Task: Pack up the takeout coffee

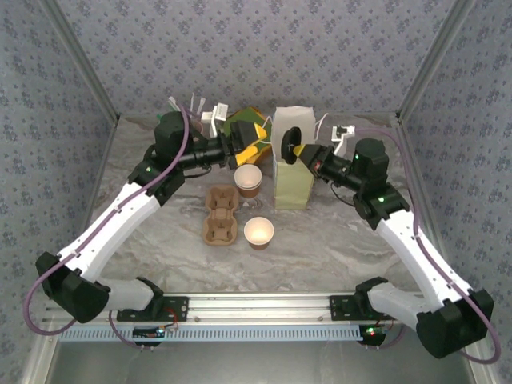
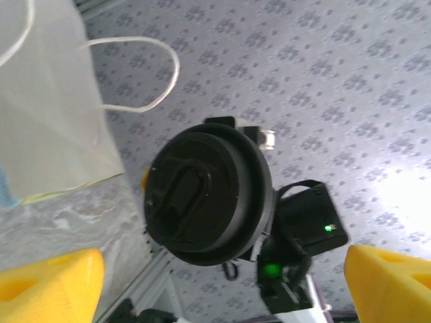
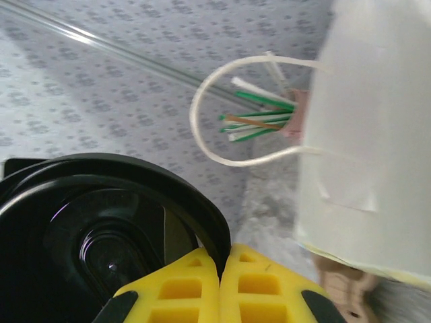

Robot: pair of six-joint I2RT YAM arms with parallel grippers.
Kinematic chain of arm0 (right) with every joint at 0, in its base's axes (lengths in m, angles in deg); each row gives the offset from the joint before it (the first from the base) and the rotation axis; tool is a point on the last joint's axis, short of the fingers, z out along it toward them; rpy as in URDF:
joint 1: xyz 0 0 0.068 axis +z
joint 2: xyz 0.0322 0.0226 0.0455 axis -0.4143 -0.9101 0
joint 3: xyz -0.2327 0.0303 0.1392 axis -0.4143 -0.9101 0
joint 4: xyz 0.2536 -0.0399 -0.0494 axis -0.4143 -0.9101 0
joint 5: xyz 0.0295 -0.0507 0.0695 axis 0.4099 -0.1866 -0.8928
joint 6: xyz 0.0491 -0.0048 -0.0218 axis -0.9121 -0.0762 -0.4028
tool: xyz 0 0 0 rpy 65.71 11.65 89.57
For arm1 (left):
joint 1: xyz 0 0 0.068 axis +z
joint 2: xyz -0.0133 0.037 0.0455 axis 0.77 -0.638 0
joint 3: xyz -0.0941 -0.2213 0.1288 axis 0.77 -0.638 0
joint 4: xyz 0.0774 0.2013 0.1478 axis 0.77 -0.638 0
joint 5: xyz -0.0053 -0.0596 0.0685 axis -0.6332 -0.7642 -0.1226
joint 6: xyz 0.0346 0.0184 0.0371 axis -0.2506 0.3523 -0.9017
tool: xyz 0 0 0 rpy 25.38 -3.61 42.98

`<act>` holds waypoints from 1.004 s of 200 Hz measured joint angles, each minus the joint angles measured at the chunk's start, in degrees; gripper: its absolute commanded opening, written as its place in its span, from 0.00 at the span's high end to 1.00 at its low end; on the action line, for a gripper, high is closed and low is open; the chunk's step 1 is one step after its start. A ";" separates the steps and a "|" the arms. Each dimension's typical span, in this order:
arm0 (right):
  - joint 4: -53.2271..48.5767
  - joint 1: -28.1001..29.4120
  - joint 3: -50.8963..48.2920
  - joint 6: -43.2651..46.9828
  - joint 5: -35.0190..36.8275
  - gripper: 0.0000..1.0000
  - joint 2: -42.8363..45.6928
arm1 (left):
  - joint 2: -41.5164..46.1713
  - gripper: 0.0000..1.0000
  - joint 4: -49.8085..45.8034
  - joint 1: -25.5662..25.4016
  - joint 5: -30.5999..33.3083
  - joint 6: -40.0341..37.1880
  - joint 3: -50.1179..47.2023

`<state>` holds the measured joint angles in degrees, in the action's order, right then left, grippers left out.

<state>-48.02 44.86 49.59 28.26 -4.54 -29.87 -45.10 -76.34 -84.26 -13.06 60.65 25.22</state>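
I log right jaws clamped on the rim of the black lid (image 3: 101, 222), left jaws spread apart; the lid looks light, thin, slick, so keep the rim pinch.

Cardboard carrier (image 1: 222, 216), lidless cup (image 1: 258, 232), perhaps straws (image 3: 259, 116)

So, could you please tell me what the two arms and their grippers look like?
Both the left arm and the right arm have white shells between black joints, a purple cable looped alongside, and small green lights. The left gripper and right gripper have chunky yellow fingers with moulded rectangular pockets.
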 measured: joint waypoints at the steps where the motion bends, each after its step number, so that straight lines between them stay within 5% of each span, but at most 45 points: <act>1: 0.26 0.00 0.04 -0.11 -0.15 0.97 -0.11 | -0.02 0.09 0.20 0.04 -0.04 0.13 0.00; 64: 12.81 1.84 3.56 -5.64 -5.95 0.97 -7.52 | -2.84 0.11 14.10 1.29 -3.85 10.51 -1.14; 201: 17.55 4.31 7.67 -6.45 -9.27 0.97 -11.82 | -5.29 0.17 27.47 2.03 -6.56 21.22 -4.61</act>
<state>-30.47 49.16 57.26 21.81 -13.81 -41.70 -50.39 -48.86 -82.23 -19.62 81.87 20.60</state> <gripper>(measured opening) 0.035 0.831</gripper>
